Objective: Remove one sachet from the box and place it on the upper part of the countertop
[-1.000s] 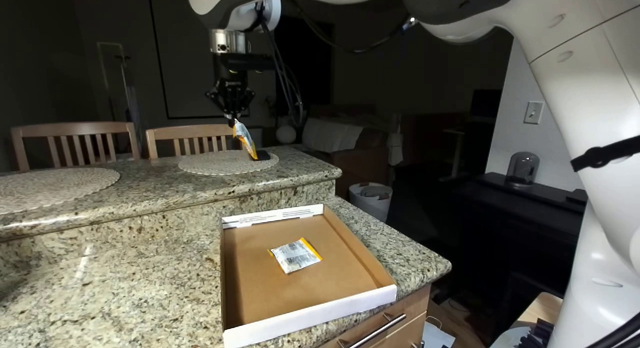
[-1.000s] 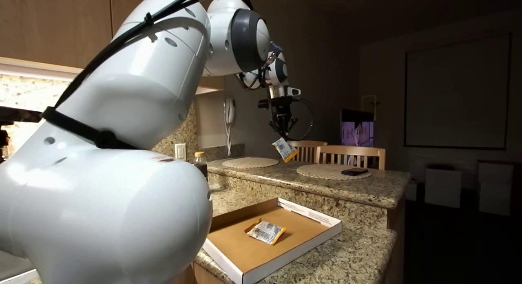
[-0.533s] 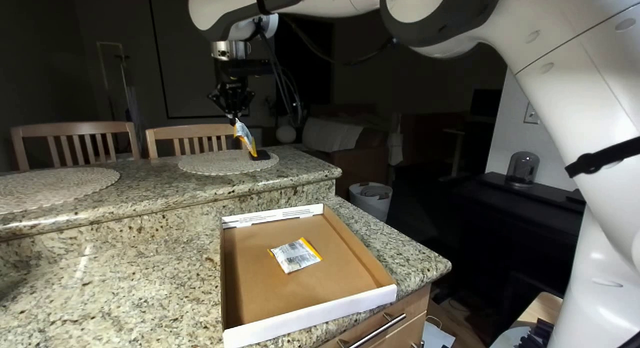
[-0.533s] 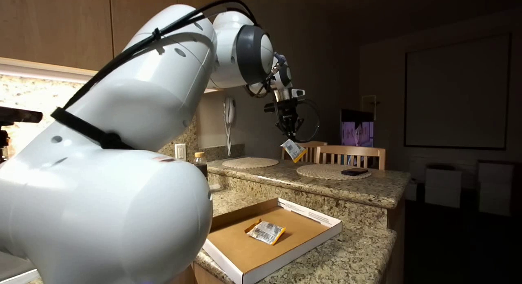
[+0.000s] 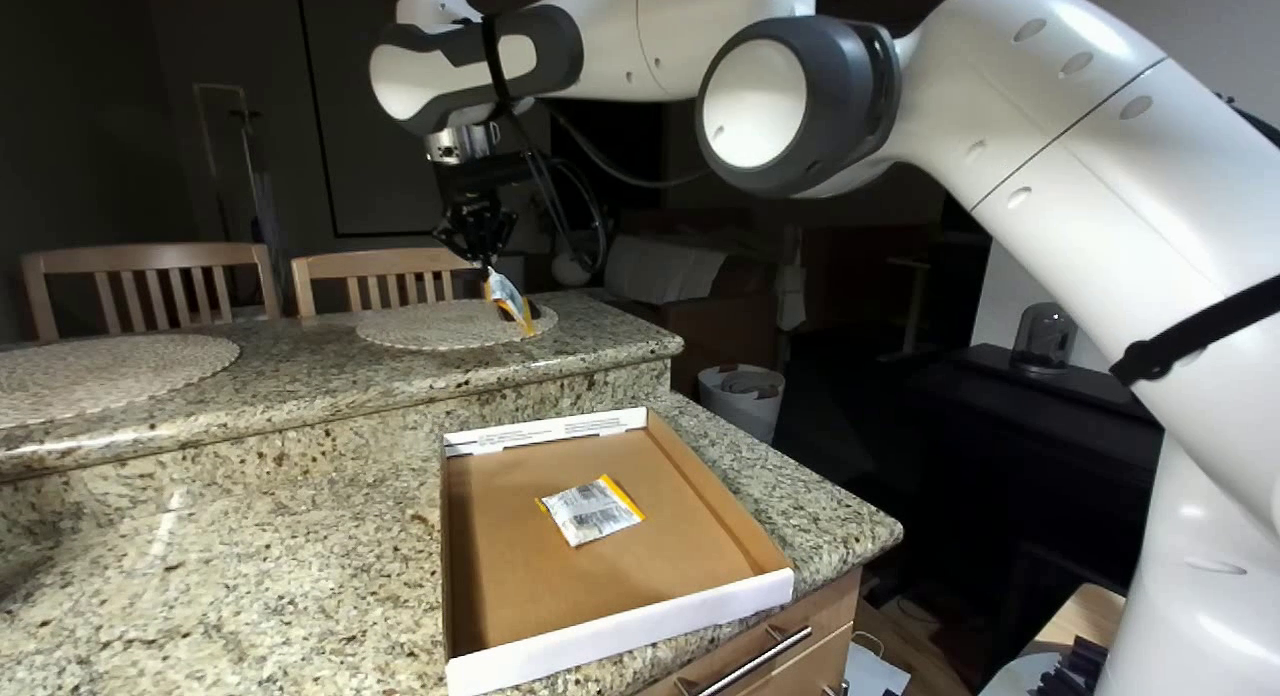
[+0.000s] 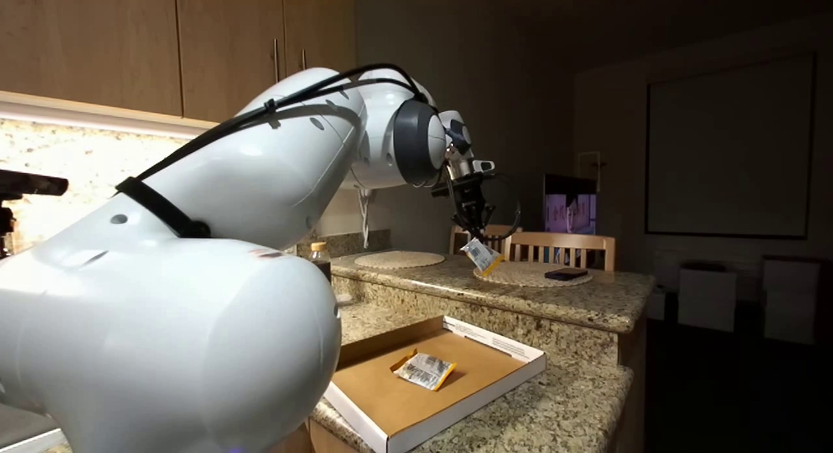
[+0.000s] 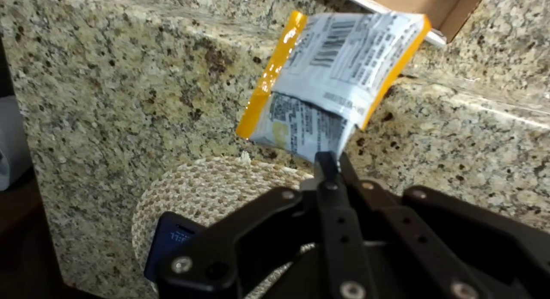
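"What shade is the gripper (image 7: 336, 163)?"
"Black, with silvery screw heads."
"And the held sachet (image 7: 343, 67)?"
"White, with black print and barcode stripes, glossy orange-yellow along two edges. The other sachet (image 5: 590, 513) is whitish too, dark-printed, with orange-yellow trim."
"The box (image 5: 620, 631)?"
"Brown floor, white outer sides, dark lettering on one white strip."
"How about the upper tabletop (image 5: 290, 381)?"
"Speckled all over: beige, grey, brown, black."
"And the placemat (image 7: 193, 191)?"
"Woven in cream and tan flecks; the phone (image 7: 167, 236) is dark blue with pale digits."
"The arm (image 6: 215, 310)?"
"Glossy white, charcoal bands at the joints."
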`<state>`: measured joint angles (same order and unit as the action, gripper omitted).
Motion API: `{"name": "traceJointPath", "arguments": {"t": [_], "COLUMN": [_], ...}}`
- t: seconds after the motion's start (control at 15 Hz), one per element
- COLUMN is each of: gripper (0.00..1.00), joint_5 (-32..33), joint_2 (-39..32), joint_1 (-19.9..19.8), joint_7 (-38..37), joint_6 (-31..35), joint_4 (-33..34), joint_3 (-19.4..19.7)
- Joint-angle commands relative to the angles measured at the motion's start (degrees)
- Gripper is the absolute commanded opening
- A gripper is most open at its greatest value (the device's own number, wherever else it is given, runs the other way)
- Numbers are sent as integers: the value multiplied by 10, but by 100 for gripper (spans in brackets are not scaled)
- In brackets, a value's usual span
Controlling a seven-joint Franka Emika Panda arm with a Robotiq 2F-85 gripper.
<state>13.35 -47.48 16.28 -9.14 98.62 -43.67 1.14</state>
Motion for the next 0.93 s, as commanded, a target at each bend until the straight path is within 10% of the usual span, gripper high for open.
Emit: {"name": "traceJointPath", "arguments": {"t": [0.0,0.33,0.4,0.87], "gripper": [2,1,26,65], "joint_5": [16,7,5,-9], "joint_2": [-51,-68,-70,-102], "joint_1": [4,-3,-4,-9], "joint_7": [20,1,-5,-55], "joint_6": [-51,-38,-34,-41], "joint_4": [97,141,146,232], "joint_3": [17,24,24,29]}}
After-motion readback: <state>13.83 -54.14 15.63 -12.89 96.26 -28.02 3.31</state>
